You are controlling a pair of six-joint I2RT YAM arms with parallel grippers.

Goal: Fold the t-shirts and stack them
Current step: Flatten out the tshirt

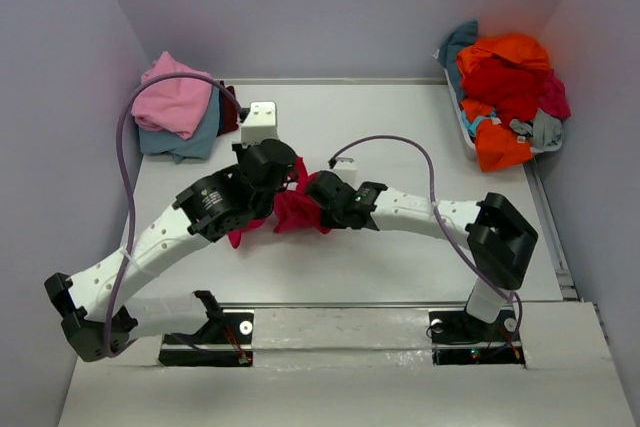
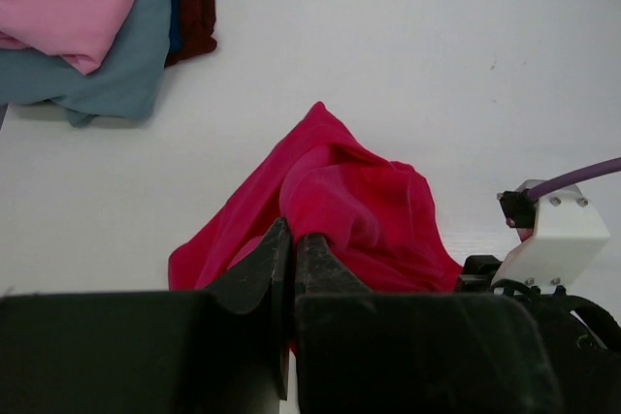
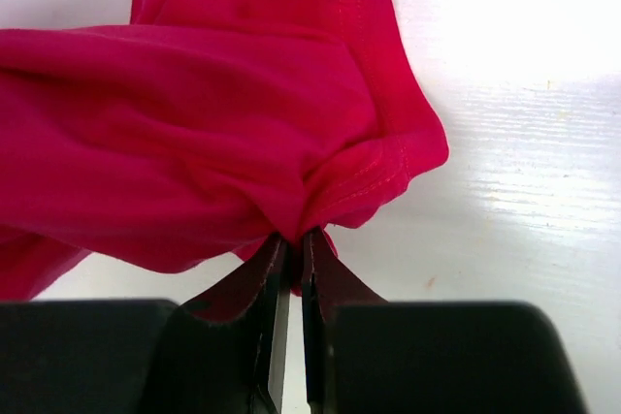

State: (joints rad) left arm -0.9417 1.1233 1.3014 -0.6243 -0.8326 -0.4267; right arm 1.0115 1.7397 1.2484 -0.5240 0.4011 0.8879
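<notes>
Right wrist: right gripper (image 3: 290, 238) pinched tight on a puckered, stitched hem of the magenta-red t-shirt (image 3: 194, 123). Soft, crumpled bunch at the middle of the table (image 1: 400, 267); left gripper (image 2: 292, 236) clamped on another fold.

The t-shirt (image 2: 349, 201) is magenta-red, the table (image 2: 437, 65) white.

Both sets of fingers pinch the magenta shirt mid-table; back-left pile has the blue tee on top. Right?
Not quite: the pink tee tops the back-left pile, with the blue tee under it, as the top view shows. The left fingers and right fingers do both pinch the magenta shirt.
</notes>
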